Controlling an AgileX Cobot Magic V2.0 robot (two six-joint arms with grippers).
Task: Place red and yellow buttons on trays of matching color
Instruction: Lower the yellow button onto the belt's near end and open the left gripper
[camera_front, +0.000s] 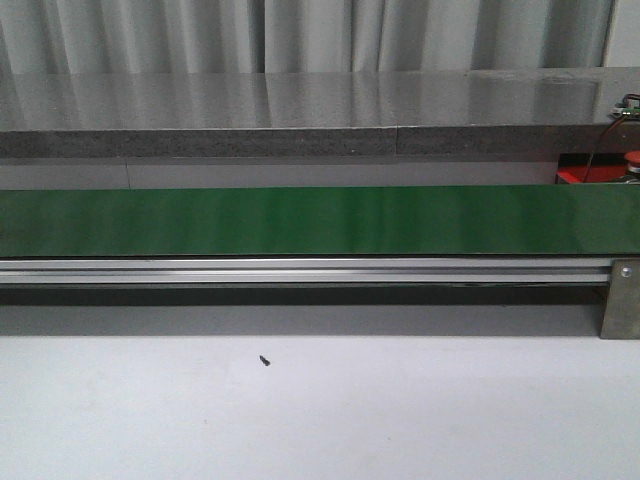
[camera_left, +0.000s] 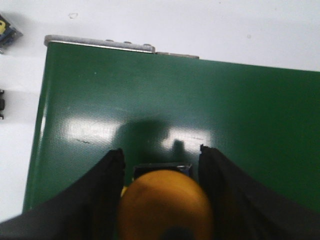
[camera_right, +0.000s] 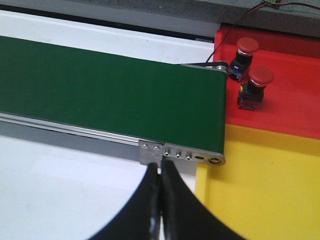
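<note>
Left gripper (camera_left: 161, 200) is opening around a yellow button (camera_left: 165, 205) over the belt (camera_left: 200, 110); placement step is pending.

You are seeing the yellow button filling the bottom centre of the left wrist view, between the opening dark fingers (camera_left: 107, 195). The right gripper (camera_right: 161, 200) is sitting pressed closed and empty at the lower centre of its view. Two red buttons (camera_right: 260, 85) are standing on the red tray (camera_right: 295, 110) at upper right; the yellow tray (camera_right: 260, 190) below is lying bare. You are likely needing to carry the button to the yellow tray. Grey curtains (camera_front: 300, 35) are hanging along the top of the front view.
</note>
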